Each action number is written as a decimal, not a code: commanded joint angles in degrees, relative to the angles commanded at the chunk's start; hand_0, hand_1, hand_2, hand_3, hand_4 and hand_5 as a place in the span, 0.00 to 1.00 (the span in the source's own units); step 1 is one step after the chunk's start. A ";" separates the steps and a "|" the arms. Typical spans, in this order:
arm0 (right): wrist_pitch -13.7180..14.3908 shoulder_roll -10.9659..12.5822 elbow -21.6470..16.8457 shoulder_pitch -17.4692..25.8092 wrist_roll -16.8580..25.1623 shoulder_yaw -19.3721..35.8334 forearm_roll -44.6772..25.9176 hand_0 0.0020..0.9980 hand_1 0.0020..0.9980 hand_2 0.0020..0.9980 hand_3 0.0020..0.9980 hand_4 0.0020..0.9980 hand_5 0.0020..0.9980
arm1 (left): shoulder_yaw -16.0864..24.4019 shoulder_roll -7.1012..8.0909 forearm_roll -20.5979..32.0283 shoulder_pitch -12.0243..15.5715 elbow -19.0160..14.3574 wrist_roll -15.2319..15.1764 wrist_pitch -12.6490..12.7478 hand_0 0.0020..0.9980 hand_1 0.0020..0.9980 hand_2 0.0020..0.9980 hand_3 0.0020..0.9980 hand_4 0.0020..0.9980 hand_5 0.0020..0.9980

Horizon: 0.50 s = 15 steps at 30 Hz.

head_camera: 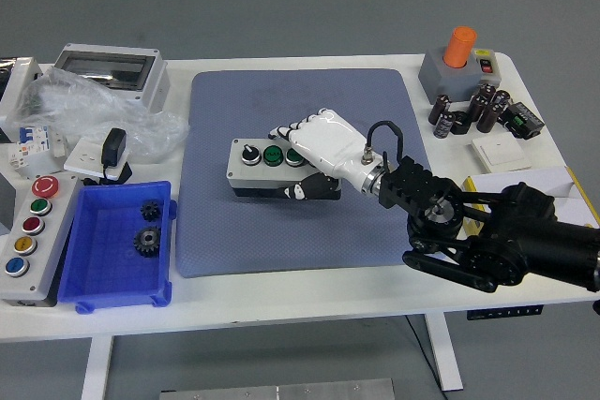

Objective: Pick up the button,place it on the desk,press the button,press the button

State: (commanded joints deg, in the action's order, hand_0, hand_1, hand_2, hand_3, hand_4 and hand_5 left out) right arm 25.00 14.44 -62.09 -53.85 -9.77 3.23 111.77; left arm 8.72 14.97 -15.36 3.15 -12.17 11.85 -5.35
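A grey button box [249,169] lies on the blue-grey mat [300,231] in the middle of the table. On its top are a black knob [249,151] and two green buttons [273,154]. My right hand [292,162], white with a black arm behind it, covers the box's right end. Its fingers [284,130] curl over the top there and its thumb [300,191] presses the front side, so it is shut on the box. The box's right end is hidden under the palm. My left hand is out of sight.
A blue bin [94,274] with two gears sits at the front left, beside a panel of coloured buttons [28,231]. A grey enclosure [108,72], a plastic bag [84,110] and a black adapter [114,147] are at the back left. An orange-capped box [459,53] and capacitors [469,111] stand at the back right.
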 joint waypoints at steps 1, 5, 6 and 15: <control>-0.81 -0.07 0.08 -0.02 0.05 0.31 0.02 0.24 0.53 0.44 0.45 0.31 0.00 | -0.03 0.00 0.03 -0.01 0.00 -0.01 0.00 0.66 0.70 0.67 0.66 0.77 0.44; -4.53 -0.33 0.35 -0.01 0.55 1.66 0.35 0.27 0.55 0.48 0.45 0.31 0.00 | -0.05 0.03 0.04 -0.03 0.00 -0.07 0.04 0.66 0.70 0.67 0.66 0.77 0.44; -5.17 -0.38 0.38 0.01 0.66 1.90 0.40 0.27 0.55 0.48 0.45 0.31 0.00 | -0.06 0.04 0.03 -0.03 0.00 -0.08 0.05 0.66 0.70 0.67 0.66 0.77 0.44; -8.82 -0.40 0.57 0.08 -0.17 2.26 0.11 0.50 0.65 0.65 0.47 0.31 0.00 | 0.09 -0.04 -0.12 -0.02 0.01 -0.26 0.14 0.66 0.70 0.67 0.66 0.77 0.44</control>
State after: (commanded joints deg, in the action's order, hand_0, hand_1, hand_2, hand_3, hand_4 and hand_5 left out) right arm 16.19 14.04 -61.51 -53.77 -9.94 5.49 111.89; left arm 8.81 14.93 -15.48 3.12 -12.16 11.59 -5.21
